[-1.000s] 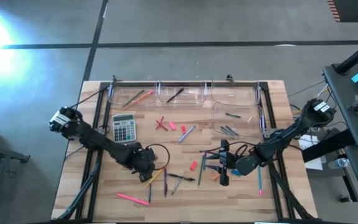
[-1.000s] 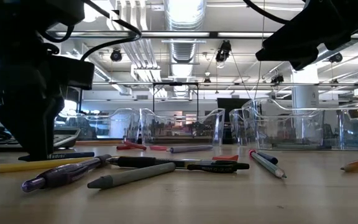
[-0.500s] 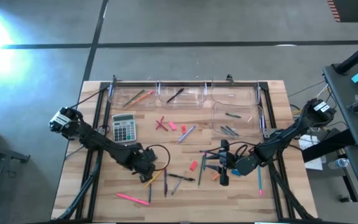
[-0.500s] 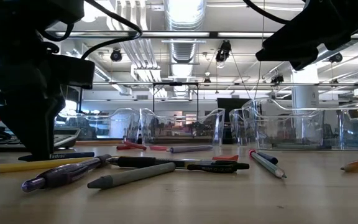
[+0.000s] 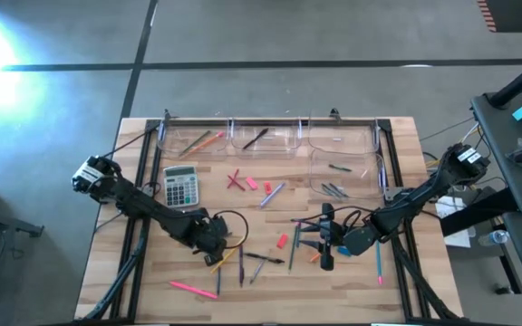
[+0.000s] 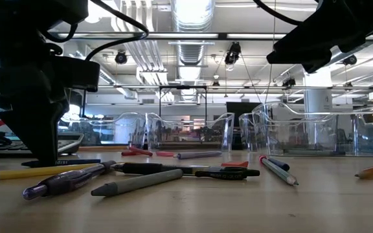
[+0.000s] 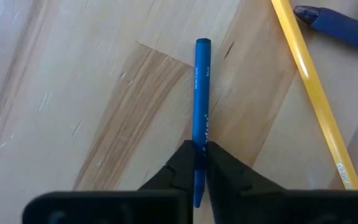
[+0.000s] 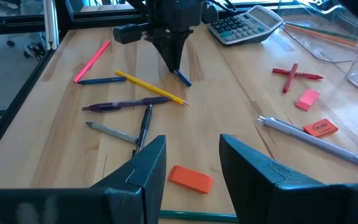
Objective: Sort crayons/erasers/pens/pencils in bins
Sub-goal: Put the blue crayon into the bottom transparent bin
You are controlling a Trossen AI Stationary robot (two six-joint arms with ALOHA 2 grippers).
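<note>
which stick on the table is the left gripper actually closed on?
The short blue stick: the left gripper fingers pinch its near end. The long yellow pencil lies beside it, untouched.

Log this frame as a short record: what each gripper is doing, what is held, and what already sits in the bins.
left gripper: down at the table, shut on blue stick
beside it: yellow pencil
right gripper: open, empty, above orange eraser
bins: a few sticks inside
calculator: on the table, outside the bins
</note>
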